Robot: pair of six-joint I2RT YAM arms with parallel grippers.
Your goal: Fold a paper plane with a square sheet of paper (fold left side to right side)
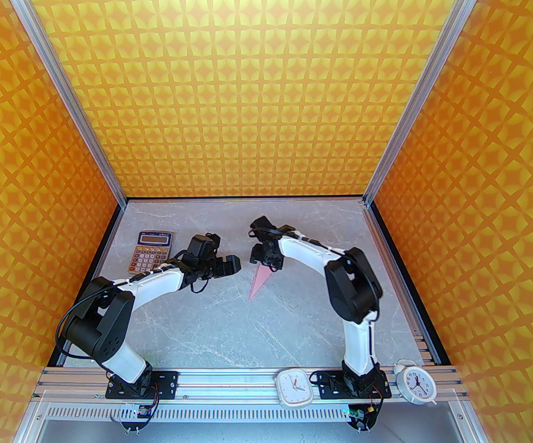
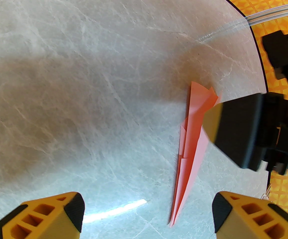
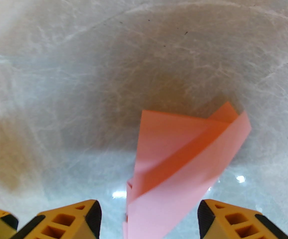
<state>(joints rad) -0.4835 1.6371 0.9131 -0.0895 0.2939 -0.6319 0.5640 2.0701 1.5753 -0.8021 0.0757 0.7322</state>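
While spread, left pincer (image 2: 147, 213) and right pincer (image 3: 149, 218) near one paper plane (image 2: 191, 138); two clocks (image 1: 294, 387) (image 1: 415, 383), one calculator (image 1: 152, 251).

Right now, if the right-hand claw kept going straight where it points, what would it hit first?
Most likely the folded pale-pink paper plane, its wide tail lying ahead between the open fingers of the right gripper; the grey marbled table lies just beneath. Depth is unclear.

The paper plane (image 1: 259, 282) (image 2: 191, 138) (image 3: 174, 163) is pale pink, folded into a slim, pointed dart with sharp lengthwise creases. It lies on the tabletop (image 1: 202, 330), well to the right of the calculator (image 1: 151, 251) and a little nearer than it. Its tip points away from the calculator's far end, and its layers fan slightly apart at the wide tail.
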